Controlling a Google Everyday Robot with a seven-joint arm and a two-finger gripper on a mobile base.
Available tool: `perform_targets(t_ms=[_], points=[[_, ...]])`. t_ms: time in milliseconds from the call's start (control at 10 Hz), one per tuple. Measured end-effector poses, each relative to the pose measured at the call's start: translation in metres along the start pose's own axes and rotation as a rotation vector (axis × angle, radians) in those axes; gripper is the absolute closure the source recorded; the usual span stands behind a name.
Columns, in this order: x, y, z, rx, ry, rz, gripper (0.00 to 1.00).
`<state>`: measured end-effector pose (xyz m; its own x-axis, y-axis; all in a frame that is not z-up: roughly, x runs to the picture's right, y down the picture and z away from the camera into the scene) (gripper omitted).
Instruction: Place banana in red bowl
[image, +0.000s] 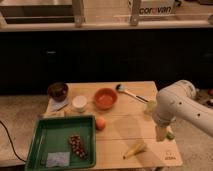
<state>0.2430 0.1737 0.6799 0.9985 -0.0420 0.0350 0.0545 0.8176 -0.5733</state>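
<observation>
The banana (135, 149) lies flat on the table (125, 127), close to its front edge. It is well in front of the red bowl (106, 98) and a little to the bowl's right in the view. The gripper (161, 133) hangs below the white arm (176, 106), further right of the bowl than the banana, over the table's right side. The banana sits down and left of the jaws, near them but apart and not between them. The jaws stand spread wide and hold nothing. A green vegetable (170, 135) lies just beside the gripper, on the side away from the bowl.

Just left of the bowl is a white cup (79, 103), and further left a maroon bowl (58, 91). A brush (131, 93) lies right of the bowl. An orange fruit (100, 123) rests in front of the bowl, against the right rim of the tray (47, 137).
</observation>
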Motion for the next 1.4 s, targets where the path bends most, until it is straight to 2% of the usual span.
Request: perform_targets(t_ms=[400,700,900,1400], points=[[-0.028,0.018,0.019,-0.013,-0.034,-0.004,0.20],[-0.037,0.025,0.029,-0.011,-0.049,0.003,0.20],[-0.051,0.035,0.039,-0.014,-0.067,0.011,0.20],[-0.058,0.039,0.054,-0.019,-0.093,0.016,0.20]])
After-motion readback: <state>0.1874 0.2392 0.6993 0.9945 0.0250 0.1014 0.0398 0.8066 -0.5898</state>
